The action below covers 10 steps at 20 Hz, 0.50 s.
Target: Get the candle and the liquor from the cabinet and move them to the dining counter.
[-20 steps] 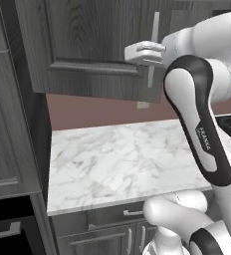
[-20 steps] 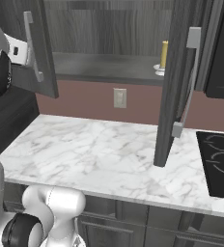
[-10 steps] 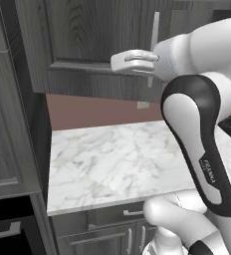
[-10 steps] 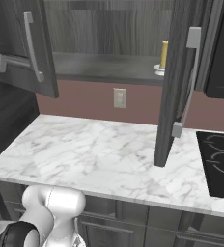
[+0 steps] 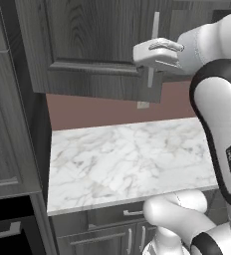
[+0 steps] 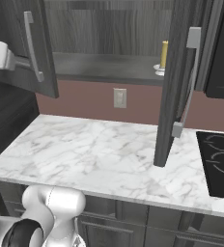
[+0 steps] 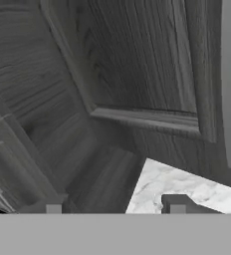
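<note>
Inside the open cabinet (image 6: 109, 67), the candle (image 6: 163, 55) stands well apart from the parted, empty fingers (image 7: 176, 203).

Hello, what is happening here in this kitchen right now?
A white robot arm is working at the dark wall cabinet. Both doors stand open. The gripper is beside the left door's handle, jaws parted and holding nothing. The candle stands on the cabinet shelf, not yet picked up. The marble counter lies below.
</note>
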### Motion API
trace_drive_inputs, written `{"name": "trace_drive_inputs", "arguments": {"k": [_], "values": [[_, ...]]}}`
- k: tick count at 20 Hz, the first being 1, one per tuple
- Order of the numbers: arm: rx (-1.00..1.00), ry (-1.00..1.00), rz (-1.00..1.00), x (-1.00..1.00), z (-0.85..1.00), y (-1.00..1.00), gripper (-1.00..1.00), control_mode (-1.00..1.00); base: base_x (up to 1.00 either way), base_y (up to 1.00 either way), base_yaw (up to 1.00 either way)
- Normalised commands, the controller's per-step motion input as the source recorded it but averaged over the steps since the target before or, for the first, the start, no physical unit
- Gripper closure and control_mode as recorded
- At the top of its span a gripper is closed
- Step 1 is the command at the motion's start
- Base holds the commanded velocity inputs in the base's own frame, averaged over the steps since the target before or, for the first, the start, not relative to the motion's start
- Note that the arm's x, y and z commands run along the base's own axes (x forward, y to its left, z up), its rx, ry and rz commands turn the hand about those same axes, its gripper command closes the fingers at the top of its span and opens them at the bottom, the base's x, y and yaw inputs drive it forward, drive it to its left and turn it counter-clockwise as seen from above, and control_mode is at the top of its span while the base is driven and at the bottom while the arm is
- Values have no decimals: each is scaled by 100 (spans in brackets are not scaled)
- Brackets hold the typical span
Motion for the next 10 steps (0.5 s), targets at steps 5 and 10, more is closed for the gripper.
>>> {"name": "trace_drive_inputs", "arguments": {"k": [5, 10], "values": [[13, 3, 0, -10, 9, -66, -100, -100, 0, 0, 0], [19, 10, -1, -1, 1, -64, -100, -100, 0, 0, 0]]}}
